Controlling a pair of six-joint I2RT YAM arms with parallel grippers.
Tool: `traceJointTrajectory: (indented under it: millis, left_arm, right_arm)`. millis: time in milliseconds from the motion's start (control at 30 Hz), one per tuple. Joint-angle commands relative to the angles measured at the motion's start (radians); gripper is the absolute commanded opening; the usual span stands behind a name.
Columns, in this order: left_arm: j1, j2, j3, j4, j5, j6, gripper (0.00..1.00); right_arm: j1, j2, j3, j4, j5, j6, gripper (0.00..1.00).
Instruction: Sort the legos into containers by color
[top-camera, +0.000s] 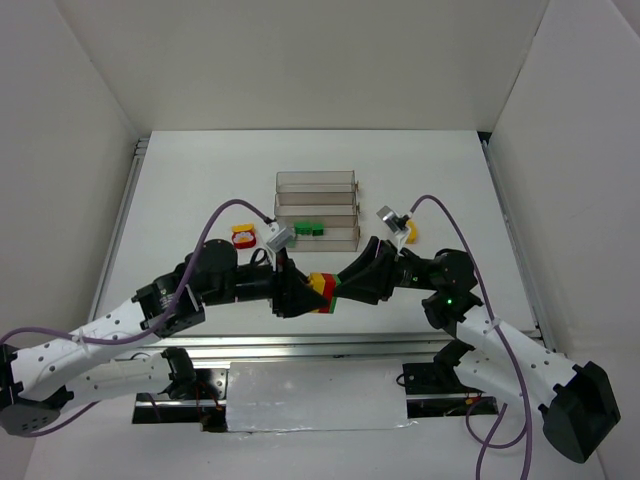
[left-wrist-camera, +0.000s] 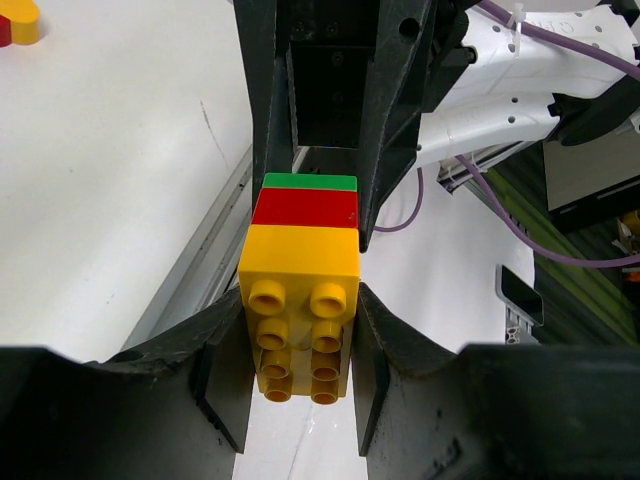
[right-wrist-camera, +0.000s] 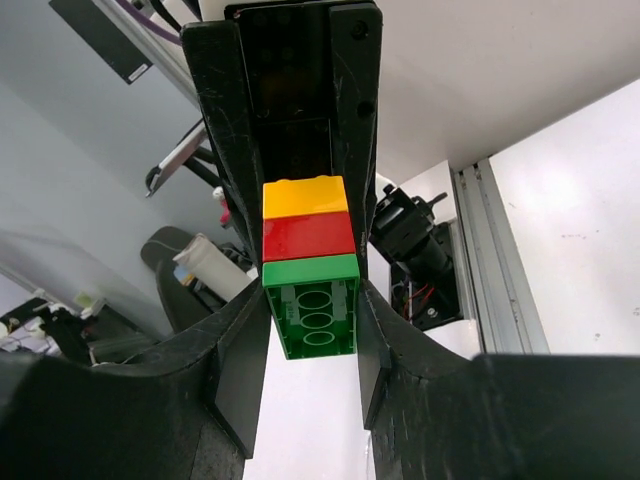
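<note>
**Both arms on one stack, set up to pull it apart**

The stack (left-wrist-camera: 300, 270) is three bricks: yellow, red, green. It hangs in the air between the two grippers, low centre of the overhead view. It's off the table (top-camera: 200, 180) and sits below the tray (top-camera: 316, 178) in frame.

Left gripper (left-wrist-camera: 300, 370) is clamped on the yellow end, fingers flat against both side faces, studs pointing at its camera. Right gripper (right-wrist-camera: 312, 325) is clamped on the green end, hollow underside facing its camera. The red brick sits in the middle and neither gripper touches it.

Why this hold, as I read it:
- Mixed colours can't go into a trough as one piece, so the stack has to be split first.
- One arm can't do that alone.
- With opposite ends gripped and the arms nose to nose, they can pull straight or bend at a seam.

Can't say which seam lets go.

Risks, my read:
- Either way, one arm ends up with two colours and needs a second split.
- The smooth side faces could slip under load.

Elsewhere in the overhead view:
- Green bricks (top-camera: 308, 229) lie in a trough towards the near side of the tray, so green has its place.
- A red-and-yellow piece (top-camera: 243, 235) sits on the table just left of the tray in frame, unsorted.
- A yellow piece (top-camera: 410, 232) sits to the tray's right, also unsorted.
</note>
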Motion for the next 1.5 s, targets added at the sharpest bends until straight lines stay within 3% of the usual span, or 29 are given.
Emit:
traceJointTrajectory:
  millis: [0, 200, 333, 567, 833, 867, 967, 1000, 1067, 1167, 1233, 1467]
  left_arm:
    - [0.025, -0.020, -0.004, 0.068, 0.009, -0.008, 0.00]
    - [0.084, -0.043, 0.003, 0.050, 0.073, 0.000, 0.00]
    - [0.104, -0.061, 0.006, 0.047, 0.098, 0.009, 0.00]
    - [0.124, -0.107, 0.008, 0.024, 0.112, 0.017, 0.00]
    - [0.139, -0.117, -0.006, 0.013, 0.112, 0.017, 0.00]
    - [0.141, -0.120, -0.003, 0.004, 0.098, 0.021, 0.00]
    - [0.144, -0.124, 0.035, -0.086, -0.017, 0.032, 0.00]
    - [0.145, -0.115, 0.052, -0.129, -0.063, 0.037, 0.00]
    - [0.147, -0.101, 0.103, -0.255, -0.228, 0.029, 0.00]
    - [0.148, -0.085, 0.134, -0.375, -0.409, 0.003, 0.00]
    - [0.151, -0.094, 0.135, -0.406, -0.448, -0.012, 0.00]
    - [0.156, -0.146, 0.140, -0.430, -0.435, -0.005, 0.00]
  right_arm:
    - [0.013, -0.009, 0.023, 0.013, -0.020, -0.061, 0.00]
    - [-0.007, 0.017, 0.014, 0.040, -0.118, -0.136, 0.00]
    - [-0.027, 0.097, 0.001, 0.172, -0.216, -0.082, 0.00]
    - [-0.050, 0.172, 0.003, 0.240, -0.243, -0.046, 0.00]
    - [-0.075, 0.152, 0.020, 0.136, -0.257, -0.127, 0.00]
    - [-0.091, 0.145, 0.032, 0.032, -0.244, -0.156, 0.00]
    - [-0.101, 0.109, 0.131, -0.327, 0.000, -0.399, 0.00]
    - [-0.101, 0.120, 0.165, -0.560, 0.256, -0.452, 0.00]
    - [-0.110, 0.161, 0.237, -0.735, 0.514, -0.417, 0.00]
    - [-0.115, 0.314, 0.331, -0.814, 0.832, -0.383, 0.00]
    - [-0.115, 0.417, 0.401, -0.861, 1.002, -0.337, 0.00]
    - [-0.112, 0.710, 0.607, -0.901, 1.127, -0.283, 0.00]
